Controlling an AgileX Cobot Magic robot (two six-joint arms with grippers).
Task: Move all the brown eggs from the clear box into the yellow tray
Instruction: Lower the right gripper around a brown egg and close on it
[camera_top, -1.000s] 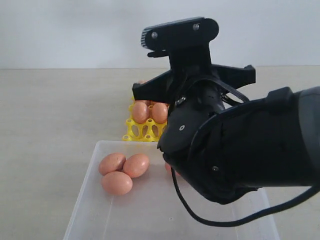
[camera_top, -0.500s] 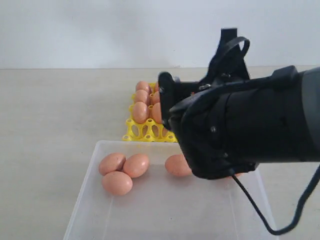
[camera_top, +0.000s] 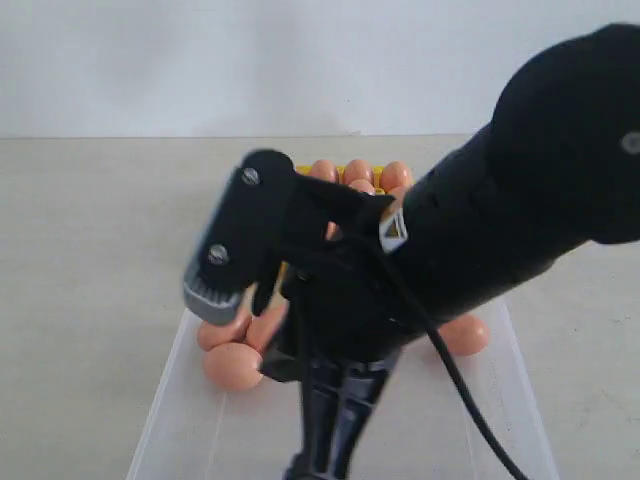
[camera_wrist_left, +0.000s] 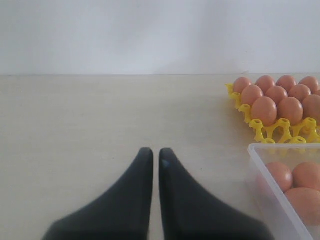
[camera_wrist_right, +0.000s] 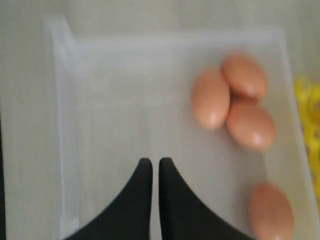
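The right arm (camera_top: 520, 200) fills most of what I can see from the front, bent down over the clear box (camera_top: 165, 390), and the picture of it is smeared. The right gripper (camera_wrist_right: 151, 161) has its two black fingers pressed together with nothing between them. It points at a bare stretch of the box floor, well apart from the eggs, and it hangs clear above the plastic. The left gripper (camera_wrist_left: 152, 150) is closed to a thin slit and empty, over the pale table (camera_wrist_left: 75, 125), off to the side of box and tray. The box is frosted and shallow and sits on the table just in front of the yellow tray (camera_wrist_left: 272, 131). The tray's cups nearest the box are bare, and the rows behind them carry brown eggs (camera_wrist_left: 264, 110) packed close. In the box lie five eggs: three (camera_wrist_right: 210, 98) touching in a cluster near one wall, and two more eggs (camera_wrist_right: 270, 212) lying apart
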